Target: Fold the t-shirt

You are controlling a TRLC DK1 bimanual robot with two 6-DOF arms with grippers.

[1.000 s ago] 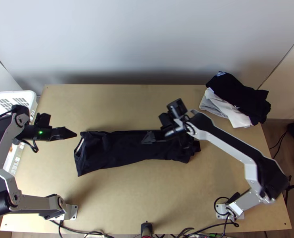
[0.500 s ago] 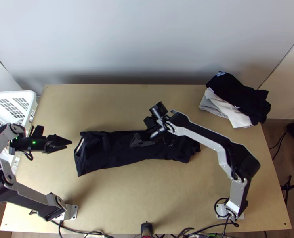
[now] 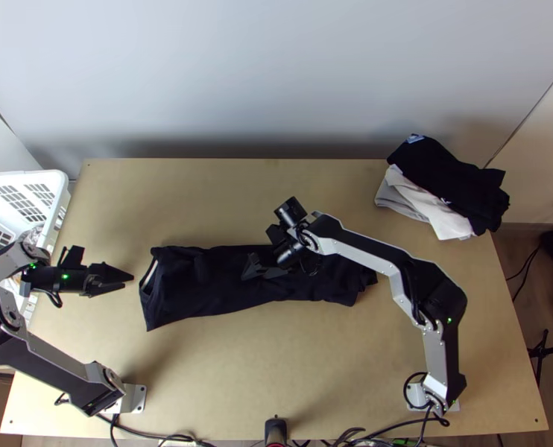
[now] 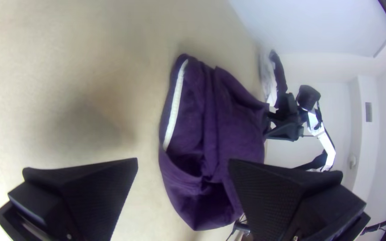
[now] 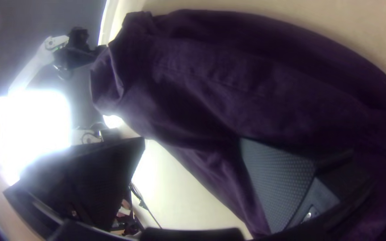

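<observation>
Wide, flat black fingers stand spread apart on the left gripper (image 3: 130,280), which is just beyond the left end of the black cloth T-shirt (image 3: 217,279) and well apart from the right gripper (image 3: 247,268). That one's fingers are spread too, with nothing pinched between them; it is above the middle of the shirt, pointing left, and in the right wrist view one finger (image 5: 278,183) shows against the dark fabric. Whether it touches the cloth, I cannot tell. The shirt lies in a long, narrow folded strip running from left to right across the middle of the light wooden table (image 3: 217,372). Its left end is the wider one, with a corner angling towards the near side, loose creases and a thin white band (image 4: 175,105) curving along the edge. At the right end the strip is uneven, and the right arm (image 3: 373,253) reaches over that half from its base at near right. At far right on the table is a loose pile of folded clothes, a black garment (image 3: 448,175) on top of white and grey ones (image 3: 418,201). A white plastic basket with slotted sides (image 3: 34,179) stands at the table's left edge, behind the left arm (image 3: 60,357).
</observation>
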